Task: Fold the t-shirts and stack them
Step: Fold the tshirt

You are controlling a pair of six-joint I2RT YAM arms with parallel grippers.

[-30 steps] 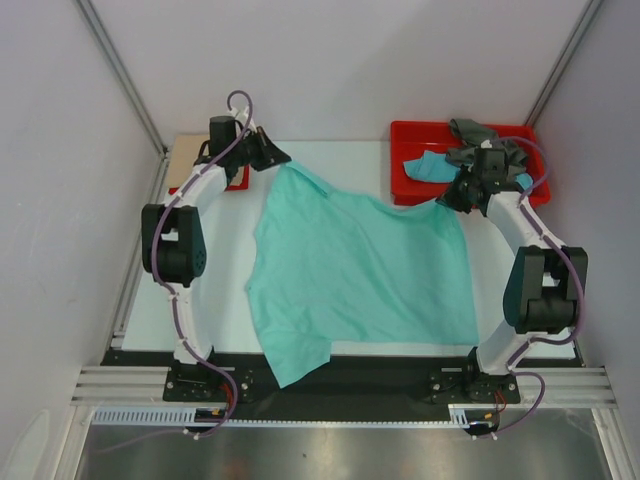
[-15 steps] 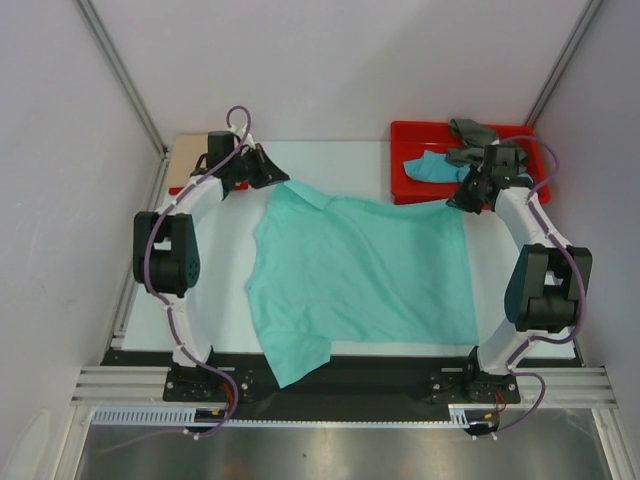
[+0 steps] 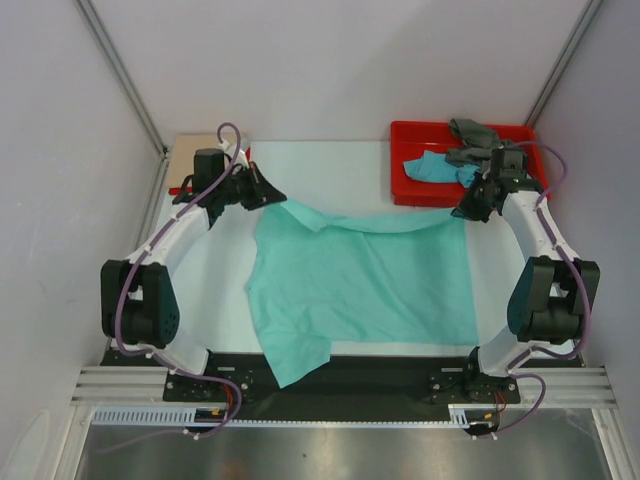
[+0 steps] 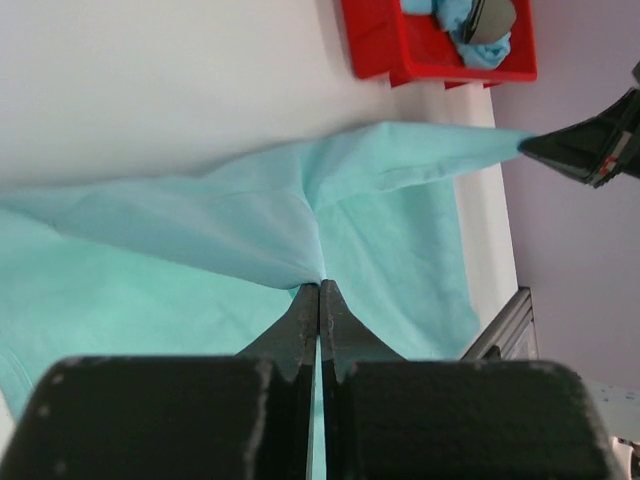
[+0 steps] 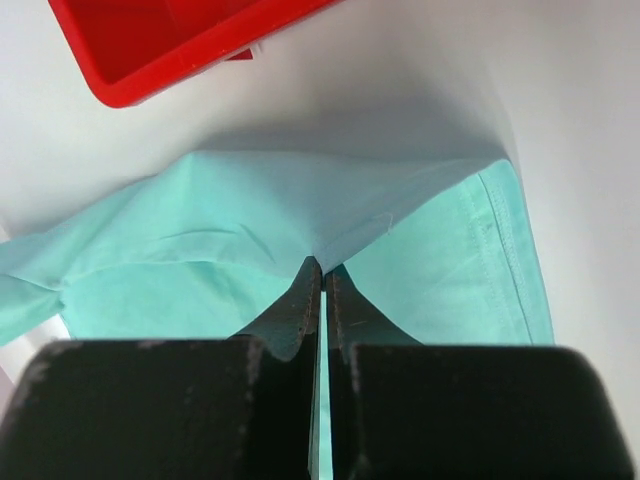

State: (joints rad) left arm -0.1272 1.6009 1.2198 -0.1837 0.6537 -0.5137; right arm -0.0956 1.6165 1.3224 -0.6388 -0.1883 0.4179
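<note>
Shirt (mint-green) lies crosswise — hem pointing right.

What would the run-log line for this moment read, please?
left fingers: shut on mint-green t-shirt far edge | right fingers: shut on same edge | rest: spread on table | red tray: turquoise shirt, grey shirt

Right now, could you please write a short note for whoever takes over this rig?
Left gripper: shut on the far left edge of the mint-green t-shirt.
Right gripper: shut on its far right edge.
Far edge lifted between them; the rest lies on the table.
In the red tray: turquoise-blue t-shirt and grey t-shirt, crumpled.
Done: no fold visible. Left: fold this one, then the others, stack.
</note>
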